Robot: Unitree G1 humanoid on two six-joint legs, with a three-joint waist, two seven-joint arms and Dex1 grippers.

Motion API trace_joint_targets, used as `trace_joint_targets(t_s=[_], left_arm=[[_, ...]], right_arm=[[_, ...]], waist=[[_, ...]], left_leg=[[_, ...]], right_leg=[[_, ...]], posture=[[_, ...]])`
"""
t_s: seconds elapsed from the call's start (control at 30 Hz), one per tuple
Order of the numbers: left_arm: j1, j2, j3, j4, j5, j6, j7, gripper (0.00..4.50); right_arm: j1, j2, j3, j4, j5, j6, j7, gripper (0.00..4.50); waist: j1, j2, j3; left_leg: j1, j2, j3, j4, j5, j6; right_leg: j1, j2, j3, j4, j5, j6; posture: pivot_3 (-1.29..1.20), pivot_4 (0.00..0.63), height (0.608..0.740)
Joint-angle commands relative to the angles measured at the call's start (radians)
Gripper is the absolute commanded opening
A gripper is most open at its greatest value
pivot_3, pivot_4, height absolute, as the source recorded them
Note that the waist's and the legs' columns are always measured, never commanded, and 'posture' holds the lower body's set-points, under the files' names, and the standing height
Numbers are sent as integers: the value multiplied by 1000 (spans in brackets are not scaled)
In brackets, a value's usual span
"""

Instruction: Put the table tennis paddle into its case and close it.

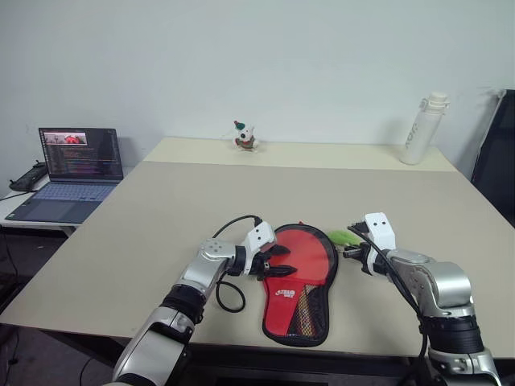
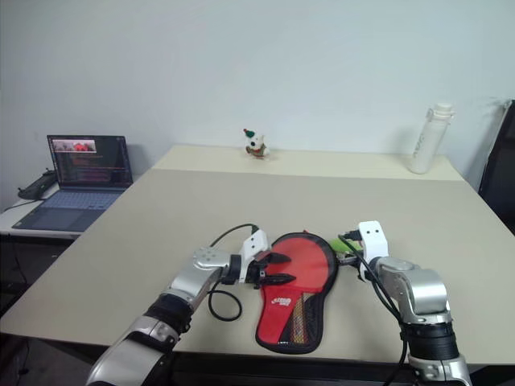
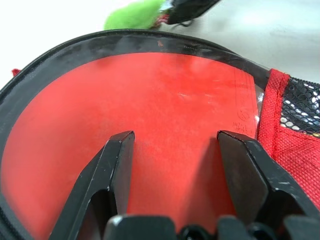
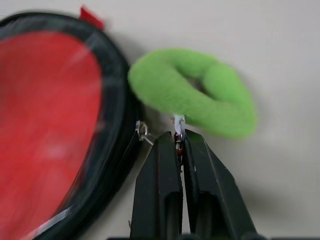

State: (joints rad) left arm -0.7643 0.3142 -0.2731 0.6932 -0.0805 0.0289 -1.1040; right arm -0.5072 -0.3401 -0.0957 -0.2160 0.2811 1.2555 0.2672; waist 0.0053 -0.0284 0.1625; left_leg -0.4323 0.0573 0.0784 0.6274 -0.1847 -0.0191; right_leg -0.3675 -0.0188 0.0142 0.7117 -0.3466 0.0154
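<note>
The case (image 1: 299,281) lies flat near the table's front edge, red side up with its white logo and black mesh. The table tennis paddle's red face (image 3: 165,115) shows inside the case's black zip rim, and its handle shows dimly through the mesh (image 1: 302,310). My left gripper (image 1: 273,262) stands open at the round end's left edge, its fingers (image 3: 117,160) spread over the red face. At the case's right side, my right gripper (image 4: 179,137) is shut on the small link of the green fuzzy zip pull (image 4: 200,95), right beside the zip slider (image 4: 143,131).
An open laptop (image 1: 76,173) sits on a side table at the left. At the far edge of the table (image 1: 161,217) stand a small toy figure (image 1: 244,137) and a white bottle (image 1: 422,129). A dark chair (image 1: 495,161) is at the right.
</note>
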Motion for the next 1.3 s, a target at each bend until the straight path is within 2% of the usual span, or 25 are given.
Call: trace_joint_targets(t_s=[0.03, 0.1, 0.2, 0.33, 0.47, 0.6, 0.7, 0.8, 0.9, 0.97, 1.0, 1.3], left_arm=[[38, 7, -53, 87, 87, 16, 16, 2862], [36, 6, -53, 91, 88, 13, 17, 2862], [33, 4, -50, 98, 90, 7, 18, 2862], [40, 8, -49, 93, 92, 5, 21, 2862], [47, 10, -50, 88, 94, 4, 23, 2862], [48, 10, -50, 87, 95, 3, 27, 2862], [47, 10, -51, 88, 97, 0, 27, 2862], [44, 9, -53, 91, 100, -3, 26, 2862], [42, 6, -55, 93, 103, -6, 27, 2862], [41, 4, -56, 95, 105, -8, 27, 2862], [41, 3, -57, 95, 105, -8, 27, 2862], [44, -1, -57, 81, 108, -3, 28, 2862]], right_arm=[[9, 14, -15, -42, 25, 48, -5, 21], [7, 32, -28, -39, 23, 46, -24, 21], [6, 52, -43, -32, 25, 63, -37, 697], [12, 83, -55, -59, 33, 106, -56, 2026], [34, 85, -72, -128, 103, 201, 5, 2026], [38, -24, -94, -191, 229, 264, 154, 2026], [9, -104, -122, -161, 263, 231, 209, 2026], [-41, -154, -133, -87, 260, 170, 234, 2591], [-99, -151, -134, 18, 230, 82, 212, 3614], [-122, -158, -85, 102, 172, -21, 190, 4312], [-131, -161, -59, 144, 143, -72, 183, 4467], [-244, -120, 45, 560, -31, -414, 156, 4467]], waist=[[-2, 0, -2], [-4, 0, -3], [-6, 0, -4], [-8, 0, -4], [-8, 0, -5], [-10, 0, -6], [-10, 0, -6], [-12, 0, -6], [-13, 0, -7], [-13, 0, -7], [-12, 0, -7], [-13, 1, -7]], left_leg=[[0, 0, 0, 0, 0, 0], [0, 0, 0, 0, 0, 0], [0, 0, 0, 0, 0, 0], [0, 1, 0, 0, 0, 0], [0, 1, 0, -1, 0, 0], [0, 1, 1, -1, -1, 1], [0, 2, 1, -1, -1, 2], [1, 3, 1, -1, -1, 2], [2, 4, 0, -3, -1, 2], [2, 4, 0, -3, -2, 3], [2, 4, 1, -3, -2, 4], [1, 4, 2, -4, -3, 6]], right_leg=[[0, 0, 0, 0, 0, 1], [0, 0, 0, 0, -1, 2], [0, 0, 0, 0, -1, 3], [0, 0, 0, 0, -1, 3], [0, 0, 1, -1, -1, 3], [0, 1, 1, -2, -1, 3], [1, 1, 0, -4, -1, 3], [3, 2, 0, -8, 0, 3], [6, 4, 0, -15, 2, 4], [7, 4, 0, -16, 2, 5], [8, 4, 0, -18, 2, 5], [9, 3, 1, -23, 4, 6]], posture=[[0, 150, 740], [0, 150, 740], [0, 150, 740], [0, 150, 740], [0, 150, 740], [0, 150, 740], [0, 150, 740], [0, 150, 740], [0, 150, 740], [0, 150, 740], [0, 150, 740], [0, 150, 740]])
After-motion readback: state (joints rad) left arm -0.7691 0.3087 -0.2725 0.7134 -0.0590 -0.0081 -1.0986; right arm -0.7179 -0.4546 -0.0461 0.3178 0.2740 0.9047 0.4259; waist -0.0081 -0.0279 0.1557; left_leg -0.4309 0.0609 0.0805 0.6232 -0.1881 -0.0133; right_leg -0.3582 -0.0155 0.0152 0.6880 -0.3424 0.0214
